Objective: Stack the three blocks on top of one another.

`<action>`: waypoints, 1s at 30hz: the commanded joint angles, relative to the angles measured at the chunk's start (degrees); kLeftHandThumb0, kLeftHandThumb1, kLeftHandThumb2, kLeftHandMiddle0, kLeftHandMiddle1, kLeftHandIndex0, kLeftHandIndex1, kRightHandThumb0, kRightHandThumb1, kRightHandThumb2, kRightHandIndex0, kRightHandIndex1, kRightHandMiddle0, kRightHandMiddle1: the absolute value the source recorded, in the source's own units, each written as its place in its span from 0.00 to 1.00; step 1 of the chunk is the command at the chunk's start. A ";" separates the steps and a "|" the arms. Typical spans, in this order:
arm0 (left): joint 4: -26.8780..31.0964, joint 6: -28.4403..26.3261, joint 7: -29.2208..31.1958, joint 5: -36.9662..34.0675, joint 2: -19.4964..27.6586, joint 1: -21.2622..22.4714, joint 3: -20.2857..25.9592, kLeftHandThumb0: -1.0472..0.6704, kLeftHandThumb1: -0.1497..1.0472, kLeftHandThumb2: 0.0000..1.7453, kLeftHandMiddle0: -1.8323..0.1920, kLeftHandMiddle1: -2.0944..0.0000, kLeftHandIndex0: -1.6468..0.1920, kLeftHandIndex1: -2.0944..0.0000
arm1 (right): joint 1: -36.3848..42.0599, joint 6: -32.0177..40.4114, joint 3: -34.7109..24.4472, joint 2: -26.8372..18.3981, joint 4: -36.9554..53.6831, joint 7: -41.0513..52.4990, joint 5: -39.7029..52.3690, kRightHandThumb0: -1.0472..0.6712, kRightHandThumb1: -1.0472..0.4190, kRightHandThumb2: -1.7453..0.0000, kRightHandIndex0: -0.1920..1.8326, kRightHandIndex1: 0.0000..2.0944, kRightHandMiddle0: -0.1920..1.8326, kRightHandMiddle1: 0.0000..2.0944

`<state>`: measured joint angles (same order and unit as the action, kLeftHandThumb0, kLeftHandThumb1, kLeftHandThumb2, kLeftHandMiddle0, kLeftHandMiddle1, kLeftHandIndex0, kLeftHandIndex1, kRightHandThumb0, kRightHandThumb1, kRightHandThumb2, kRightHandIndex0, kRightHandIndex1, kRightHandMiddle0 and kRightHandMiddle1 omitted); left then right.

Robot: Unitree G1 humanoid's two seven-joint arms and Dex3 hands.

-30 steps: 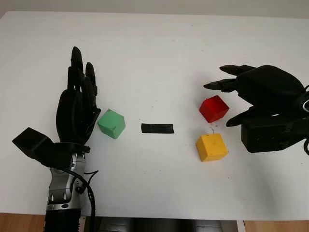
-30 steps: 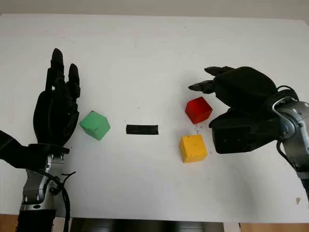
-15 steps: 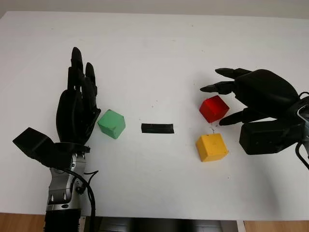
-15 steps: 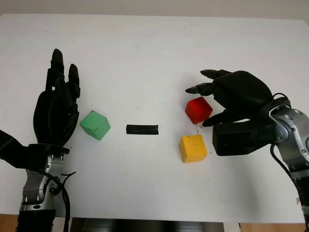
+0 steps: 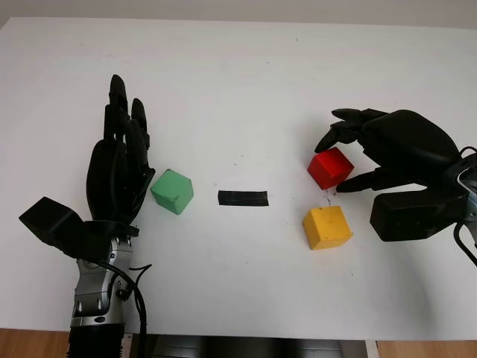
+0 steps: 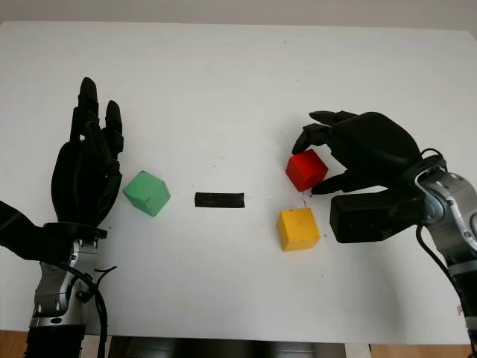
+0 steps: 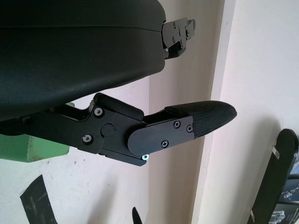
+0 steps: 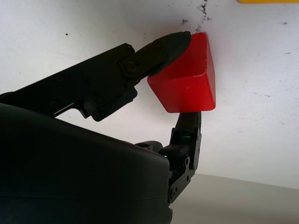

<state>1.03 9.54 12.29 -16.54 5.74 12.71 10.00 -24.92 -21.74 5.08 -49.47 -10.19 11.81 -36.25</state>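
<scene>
A red block [image 6: 306, 169] sits on the white table [image 5: 238, 74] at the right, with a yellow block [image 5: 326, 227] just in front of it. My right hand [image 5: 332, 165] is curled around the red block: in the right wrist view the thumb [image 8: 163, 46] presses one side of the red block [image 8: 187, 81] and a finger [image 8: 188, 128] touches the opposite side. The block still stands on the table. A green block [image 5: 172, 191] lies at the left, right beside my left hand [image 5: 119, 160], which is open and holds nothing.
A strip of black tape [image 5: 242, 198] lies on the table between the green block and the other two. The table's front edge runs close below both arms. Wide bare table stretches behind the blocks.
My right hand has moved left and down onto the red block, and its fingers have curled in from spread to touching both sides. The left hand and the blocks have not moved.
</scene>
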 commanded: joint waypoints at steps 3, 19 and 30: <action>0.79 0.24 0.63 -0.56 0.08 -0.60 -0.02 0.19 1.00 0.37 1.00 1.00 1.00 1.00 | -0.37 -0.11 -0.21 -0.02 -0.05 -0.10 0.40 0.32 0.12 0.97 0.27 0.04 0.28 0.58; 0.14 0.06 1.13 -0.92 0.39 0.19 0.20 0.20 1.00 0.37 1.00 1.00 1.00 1.00 | -3.04 2.06 -1.17 2.23 1.31 1.57 5.61 0.38 0.11 0.97 0.30 0.04 0.34 0.64; -0.13 0.96 1.05 -0.62 -0.45 0.17 -0.26 0.20 1.00 0.38 1.00 1.00 1.00 1.00 | -9.89 10.74 0.14 7.03 8.22 12.18 12.14 0.39 0.11 0.97 0.29 0.03 0.34 0.64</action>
<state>0.59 9.87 13.29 -17.20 5.61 12.82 9.99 -33.77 -12.33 4.86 -43.36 -4.00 23.09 -24.76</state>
